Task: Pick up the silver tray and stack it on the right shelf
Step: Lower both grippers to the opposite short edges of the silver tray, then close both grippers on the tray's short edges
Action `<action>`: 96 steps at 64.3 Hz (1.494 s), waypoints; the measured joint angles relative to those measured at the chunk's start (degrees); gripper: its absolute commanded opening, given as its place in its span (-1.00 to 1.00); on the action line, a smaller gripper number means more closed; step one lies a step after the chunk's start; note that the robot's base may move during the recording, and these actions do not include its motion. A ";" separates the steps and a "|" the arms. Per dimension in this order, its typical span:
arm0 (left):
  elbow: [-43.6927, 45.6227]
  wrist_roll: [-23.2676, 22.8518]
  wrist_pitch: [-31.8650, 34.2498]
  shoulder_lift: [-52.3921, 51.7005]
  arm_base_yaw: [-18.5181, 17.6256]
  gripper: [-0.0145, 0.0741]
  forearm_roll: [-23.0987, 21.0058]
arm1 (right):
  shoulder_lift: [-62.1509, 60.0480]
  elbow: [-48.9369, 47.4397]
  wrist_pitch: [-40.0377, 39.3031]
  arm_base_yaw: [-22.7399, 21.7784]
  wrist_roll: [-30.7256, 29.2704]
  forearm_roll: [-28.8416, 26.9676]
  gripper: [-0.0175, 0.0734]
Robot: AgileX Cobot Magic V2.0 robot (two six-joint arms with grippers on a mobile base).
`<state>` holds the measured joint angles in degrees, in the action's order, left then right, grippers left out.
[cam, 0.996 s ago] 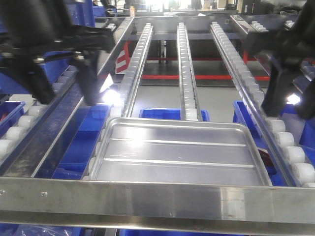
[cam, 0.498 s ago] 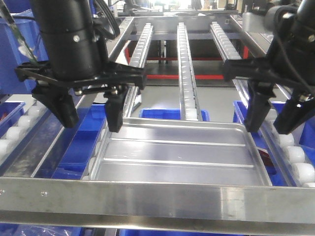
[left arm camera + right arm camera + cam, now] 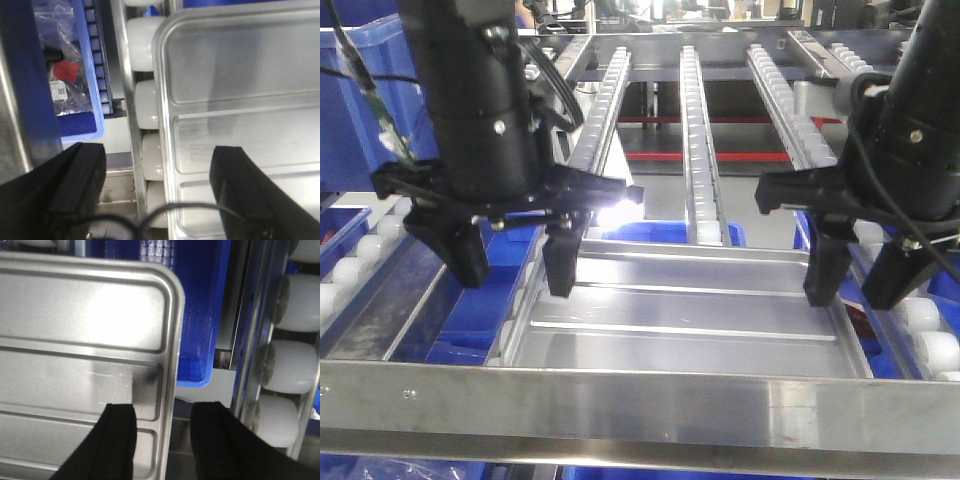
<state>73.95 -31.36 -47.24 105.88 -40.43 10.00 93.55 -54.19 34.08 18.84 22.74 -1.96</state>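
Roller tracks with white rollers are seen running away from a broad stainless front bar, and on them the silver tray is laid flat, just behind that bar and between the two outer tracks. Two raised ridges are visible along its base. The rack's screws cannot be made out clearly enough for the shelf to be told apart from its neighbour.

The left end effector is held wide over the tray's left rim: one finger is lowered inside the tray, the other hangs outside, beyond the left roller track. In the left wrist view the rim and a row of white rollers are seen between the two dark fingers, neither pressed against the rim.

The right end effector is likewise spread apart astride the tray's right rim. In the right wrist view one finger is set over the tray's base and the other outside it, with the rounded corner and rim between them; whether the inner finger touches the metal cannot be told.

Blue bins are visible below the tracks, and a bag with a red label is seen in one of them.
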 measured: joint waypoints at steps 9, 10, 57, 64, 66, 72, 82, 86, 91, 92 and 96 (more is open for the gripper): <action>0.00 -0.10 0.35 1.26 0.00 0.14 0.00 | 0.96 0.00 -0.72 0.00 0.00 0.00 0.23; 0.00 -0.10 0.35 1.37 0.00 0.14 0.00 | 1.11 0.00 -0.89 0.00 0.00 0.00 0.23; 0.00 -0.69 2.85 2.03 -0.03 -0.14 0.00 | 3.54 0.00 -2.56 0.00 0.00 0.00 -0.01; 0.00 -0.69 2.94 2.03 -0.03 -0.50 0.00 | 3.54 0.00 -2.46 0.00 0.00 0.03 -0.34; 0.00 -0.69 2.94 2.03 -0.03 -0.61 0.14 | 3.54 0.00 -2.46 0.00 0.00 0.13 -0.41; 0.00 -0.69 2.94 2.03 -0.03 -0.92 1.08 | 3.54 -0.10 -2.34 0.00 0.14 0.13 -0.48; 0.03 -1.69 3.04 2.03 -0.03 -0.88 1.22 | 3.54 -0.10 -2.21 0.00 0.50 0.13 -0.49; 0.03 -1.92 3.07 2.03 -0.03 -0.88 1.22 | 3.54 -0.10 -2.21 0.00 0.50 0.13 -0.49; 0.12 -2.14 3.07 2.03 -0.03 -0.88 1.22 | 3.31 -0.10 -2.12 0.00 0.58 0.13 -0.49; 0.12 -2.14 3.07 2.03 -0.03 -0.88 1.22 | 3.29 -0.10 -2.12 0.00 0.58 0.13 -0.49; 0.12 -2.57 3.07 2.03 -0.03 -0.88 1.32 | 2.53 -0.10 -1.74 0.00 0.58 0.13 -0.49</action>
<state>74.07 -33.93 -44.17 107.91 -40.46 11.32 96.08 -54.29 32.34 18.84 23.33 -1.83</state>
